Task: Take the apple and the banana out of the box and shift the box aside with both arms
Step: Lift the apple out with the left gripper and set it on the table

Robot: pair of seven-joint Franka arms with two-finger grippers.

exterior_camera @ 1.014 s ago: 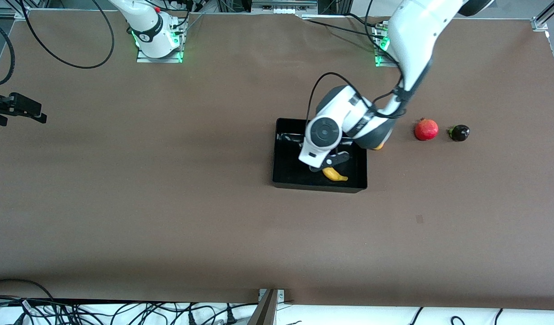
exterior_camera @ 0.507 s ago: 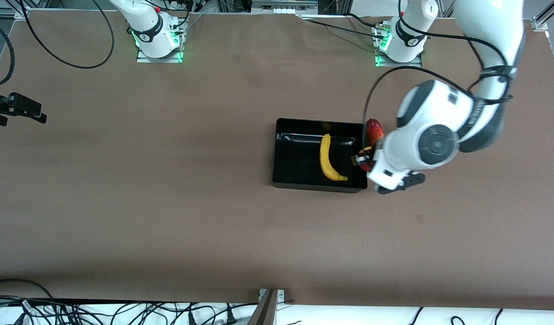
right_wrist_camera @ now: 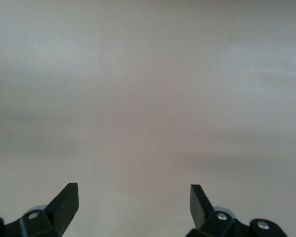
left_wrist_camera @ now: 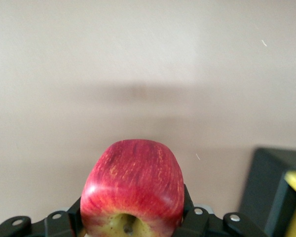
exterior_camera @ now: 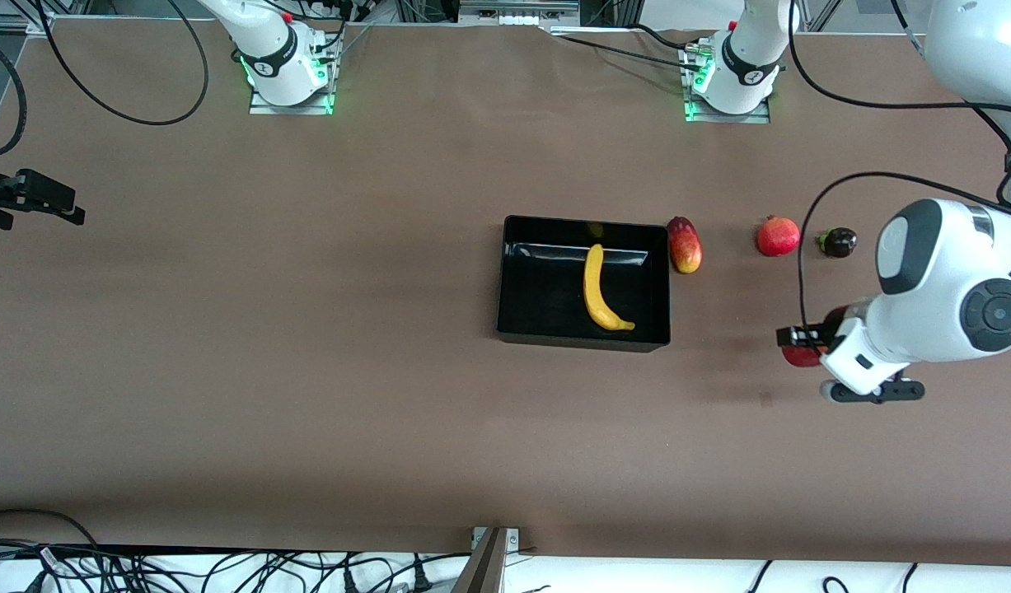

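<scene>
Carrying the apple (left_wrist_camera: 132, 190), the left gripper (exterior_camera: 802, 344) is pinching it over bare table toward the left arm's end. Height looks uncertain; releasing high risks rolling. The banana (exterior_camera: 601, 289) is lying in the box (exterior_camera: 521, 329). The right gripper (right_wrist_camera: 133, 203) is waiting, spread.

Brown matte covering spans the bench (exterior_camera: 307, 371); black cables (exterior_camera: 184, 568) lie along its near white edge.
</scene>
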